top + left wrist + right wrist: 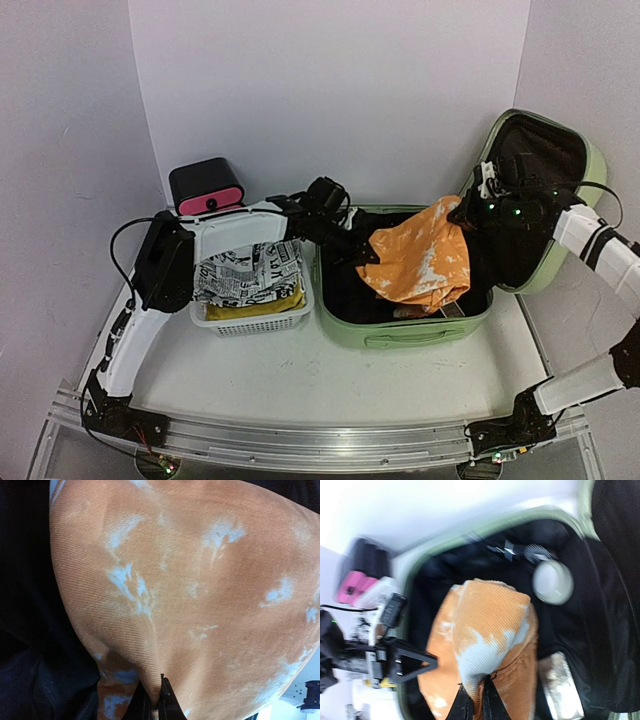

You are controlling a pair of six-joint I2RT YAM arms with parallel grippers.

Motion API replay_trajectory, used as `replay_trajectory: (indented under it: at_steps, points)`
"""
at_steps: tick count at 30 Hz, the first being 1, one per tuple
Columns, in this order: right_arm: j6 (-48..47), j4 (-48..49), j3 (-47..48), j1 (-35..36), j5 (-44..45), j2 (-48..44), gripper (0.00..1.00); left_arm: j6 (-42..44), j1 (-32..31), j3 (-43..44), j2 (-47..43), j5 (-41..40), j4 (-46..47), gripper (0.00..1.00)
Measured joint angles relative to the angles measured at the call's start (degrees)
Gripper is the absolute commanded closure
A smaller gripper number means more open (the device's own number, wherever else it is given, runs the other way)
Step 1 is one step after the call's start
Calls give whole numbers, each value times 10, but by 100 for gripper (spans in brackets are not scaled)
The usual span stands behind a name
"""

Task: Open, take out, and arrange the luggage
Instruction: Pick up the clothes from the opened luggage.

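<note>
The light-green luggage (420, 332) lies open on the table (300, 385), lid propped at right, with the left gripper (368, 254) and right gripper (468, 213) each pinched shut on the orange bleached cloth (420, 262) above it, so I'd lift both evenly until the hem clears the rim

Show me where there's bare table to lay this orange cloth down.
Free: the table strip in front of the white basket and green suitcase, back to the near rail. Crowded: the basket is full; the raised lid blocks the right.
</note>
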Motion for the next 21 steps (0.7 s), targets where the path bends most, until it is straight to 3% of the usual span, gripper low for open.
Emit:
replay_trajectory:
  at_steps: [9, 21]
  points:
    - [31, -2, 78, 0, -82, -27, 100, -10, -2, -20, -91, 19, 55, 100]
    - [69, -15, 103, 0, -128, -25, 100, -13, -5, -73, -94, 22, 74, 100]
